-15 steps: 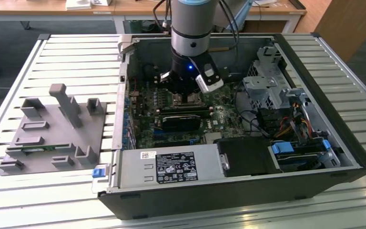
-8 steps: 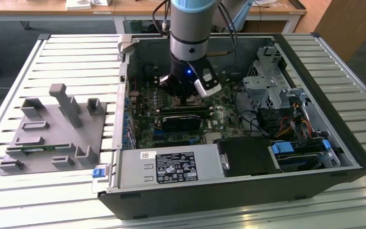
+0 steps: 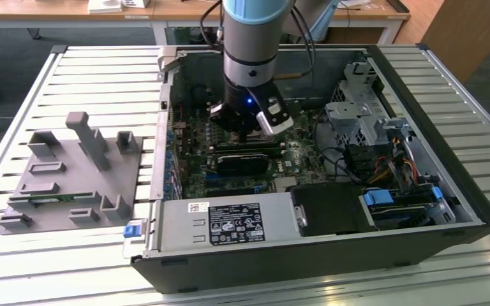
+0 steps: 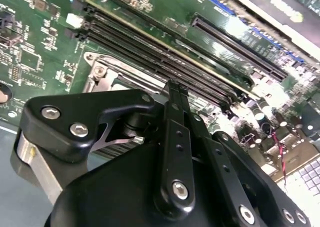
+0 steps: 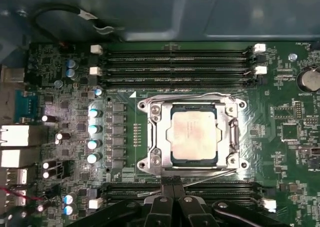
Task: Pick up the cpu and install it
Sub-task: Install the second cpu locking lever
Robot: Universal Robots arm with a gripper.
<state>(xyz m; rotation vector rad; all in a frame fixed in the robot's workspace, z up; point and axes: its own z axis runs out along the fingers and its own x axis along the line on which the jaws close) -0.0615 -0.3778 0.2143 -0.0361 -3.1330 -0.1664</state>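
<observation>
In the first wrist view the cpu point(image 5: 194, 135), a flat square chip with a silver-grey top, lies level inside the metal socket frame point(image 5: 150, 137) on the green motherboard point(image 5: 280, 152). My gripper point(image 5: 173, 183) hovers beside the socket's edge, its two black fingers pressed together with nothing between them. The second wrist view has the same shut fingertips point(image 4: 175, 87) just above the socket frame point(image 4: 100, 69), close to the memory slots. From the exterior view, the arm reaches down into the open computer case, and the gripper point(image 3: 247, 135) hangs over the board's middle.
Black memory slots point(image 5: 180, 62) run along both sides of the socket. A row of capacitors point(image 5: 93, 132) stands beside it. The case holds a power supply point(image 3: 228, 223), a drive cage point(image 3: 372, 121) and cables. A grey fixture tray point(image 3: 66, 178) lies at the exterior view's left.
</observation>
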